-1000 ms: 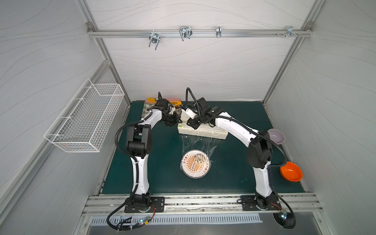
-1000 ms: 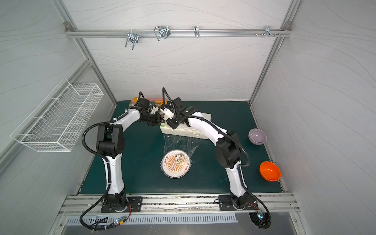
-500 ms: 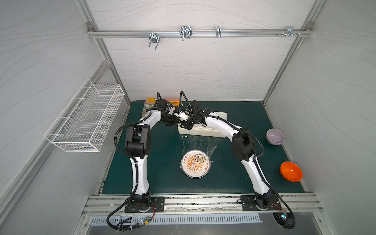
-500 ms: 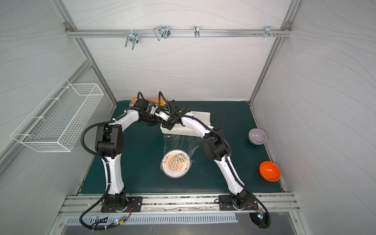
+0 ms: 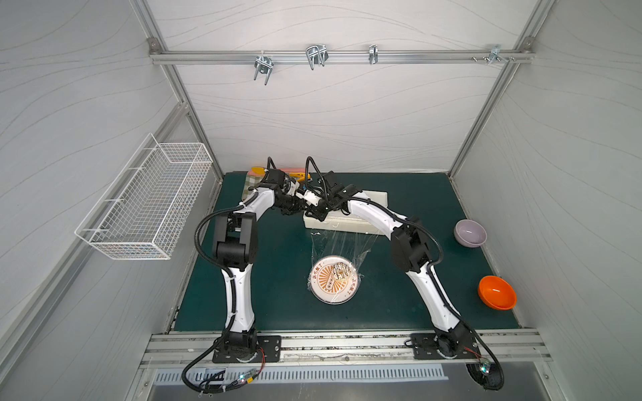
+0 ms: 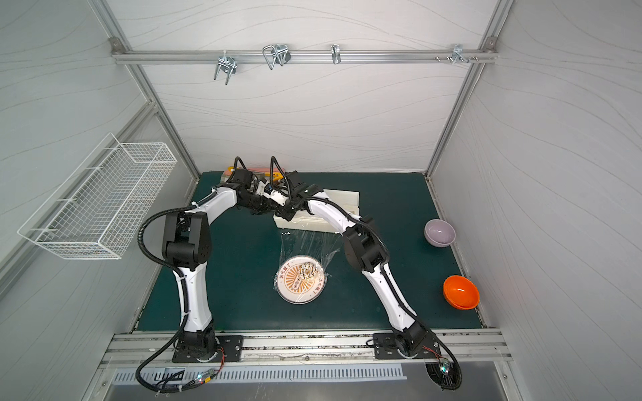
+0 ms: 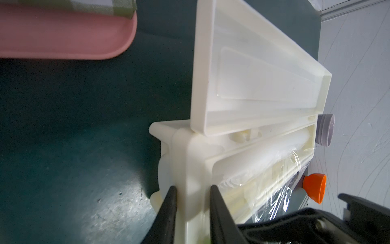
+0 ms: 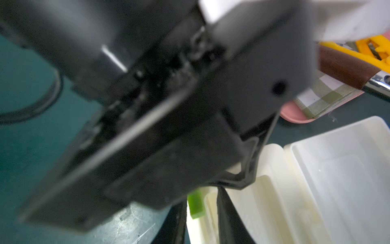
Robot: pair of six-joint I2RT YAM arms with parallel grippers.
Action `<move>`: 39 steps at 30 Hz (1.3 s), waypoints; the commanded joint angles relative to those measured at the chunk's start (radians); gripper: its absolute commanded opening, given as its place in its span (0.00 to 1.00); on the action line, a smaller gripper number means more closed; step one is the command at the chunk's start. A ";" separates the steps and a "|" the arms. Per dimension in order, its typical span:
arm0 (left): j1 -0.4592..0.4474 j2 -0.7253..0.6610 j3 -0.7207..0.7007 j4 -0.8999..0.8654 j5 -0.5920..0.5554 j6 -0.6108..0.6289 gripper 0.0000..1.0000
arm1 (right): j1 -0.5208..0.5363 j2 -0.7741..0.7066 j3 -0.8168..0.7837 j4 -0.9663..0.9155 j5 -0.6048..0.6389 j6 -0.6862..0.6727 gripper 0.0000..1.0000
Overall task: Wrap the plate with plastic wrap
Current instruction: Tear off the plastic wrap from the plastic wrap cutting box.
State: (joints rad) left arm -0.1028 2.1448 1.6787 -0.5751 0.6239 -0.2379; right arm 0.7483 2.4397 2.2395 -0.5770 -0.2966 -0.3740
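Plastic wrap beside left pincer clamping dispenser box; right pincer grip unclear.

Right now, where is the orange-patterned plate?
In both top views the plate lies on the green mat between the two arms, in front of the cream dispenser box; the plastic wrap runs from box to plate.
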 commanded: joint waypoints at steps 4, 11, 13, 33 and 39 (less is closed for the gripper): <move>0.015 0.022 -0.004 -0.026 -0.011 0.011 0.14 | 0.006 0.046 0.041 0.003 -0.033 -0.040 0.26; 0.015 0.034 -0.001 -0.036 -0.018 0.017 0.07 | 0.006 0.069 0.055 0.001 -0.017 -0.037 0.21; 0.015 0.037 -0.003 -0.041 -0.026 0.023 0.07 | 0.008 0.075 0.050 -0.006 -0.008 -0.042 0.19; 0.014 0.045 -0.060 -0.081 -0.210 0.101 0.00 | 0.006 0.001 0.005 -0.251 0.182 -0.213 0.00; 0.014 0.061 -0.050 -0.099 -0.249 0.117 0.00 | -0.019 -0.032 -0.027 -0.300 0.196 -0.242 0.00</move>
State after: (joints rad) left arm -0.1070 2.1323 1.6592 -0.5514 0.5537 -0.1596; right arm 0.7586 2.4283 2.2536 -0.6899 -0.1558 -0.5632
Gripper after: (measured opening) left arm 0.243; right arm 0.123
